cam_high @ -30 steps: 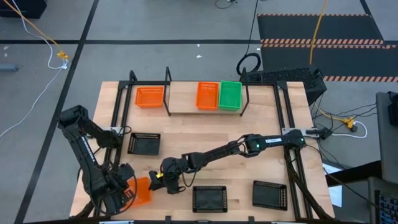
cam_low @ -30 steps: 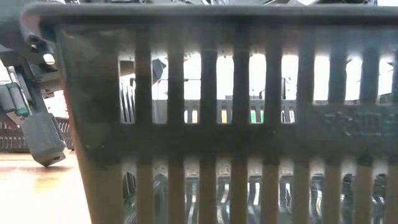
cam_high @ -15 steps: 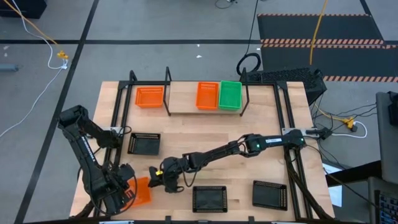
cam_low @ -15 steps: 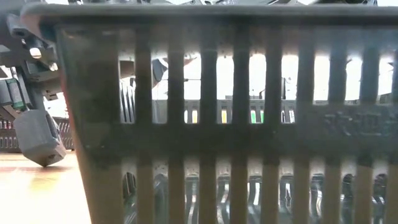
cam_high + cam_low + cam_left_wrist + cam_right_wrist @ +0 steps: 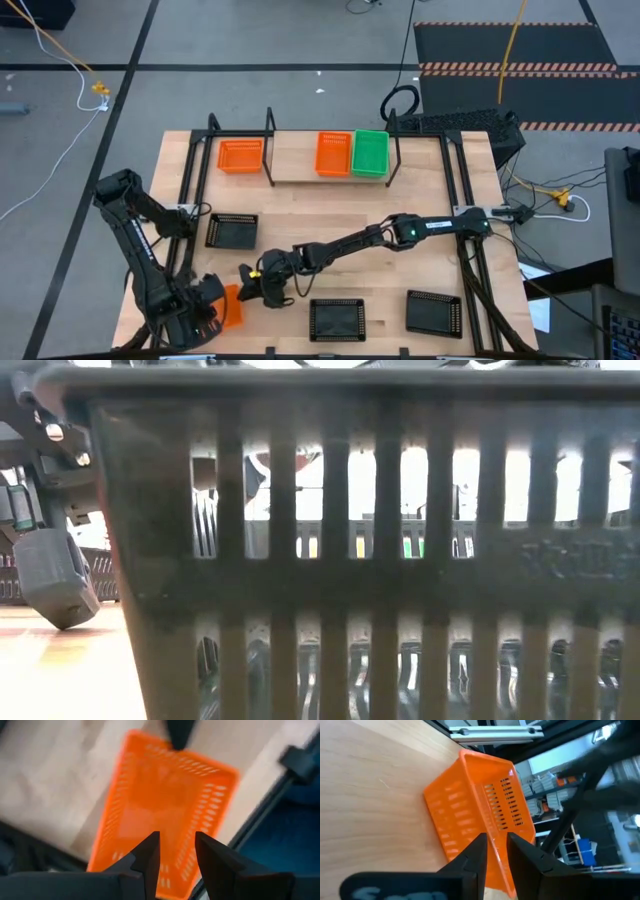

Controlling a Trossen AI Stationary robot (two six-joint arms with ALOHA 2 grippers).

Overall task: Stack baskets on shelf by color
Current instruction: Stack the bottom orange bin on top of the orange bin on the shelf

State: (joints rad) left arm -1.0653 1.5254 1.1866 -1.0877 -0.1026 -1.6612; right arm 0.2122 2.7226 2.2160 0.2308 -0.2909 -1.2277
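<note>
An orange mesh basket (image 5: pixel 232 306) sits near the table's near-left corner and also shows in the left wrist view (image 5: pixel 165 805) and the right wrist view (image 5: pixel 465 810). My right gripper (image 5: pixel 251 288) reaches in from the table's right and is part open at the basket's right end. My left gripper (image 5: pixel 205 302) hovers over the basket's left end. Its fingers (image 5: pixel 150 857) are apart and the basket's inside shows beyond them. On the shelf (image 5: pixel 295 160) stand two orange baskets (image 5: pixel 240 155) (image 5: pixel 333 153) and a green one (image 5: pixel 369 153). My right gripper has yet to pinch the orange basket's right end wall at the rim (image 5: pixel 492 840), with the orange edge running between its two fingers (image 5: pixel 476 854). It comes nearly level from the table's right. One fingertip (image 5: pixel 177 732) shows on that end's rim. The basket rests on the table.
Three black baskets lie on the tabletop: one left of centre (image 5: pixel 232 230) and two along the near edge (image 5: pixel 335 320) (image 5: pixel 433 312). The middle one fills the low view (image 5: pixel 380 560). The shelf's black uprights (image 5: pixel 268 150) stand at the far side. Bare wood lies mid-table.
My right gripper has barely moved and is still at the orange basket's right end. My left gripper has shifted over the basket and now covers more of it in the high view. The basket has stayed near the near-left corner.
</note>
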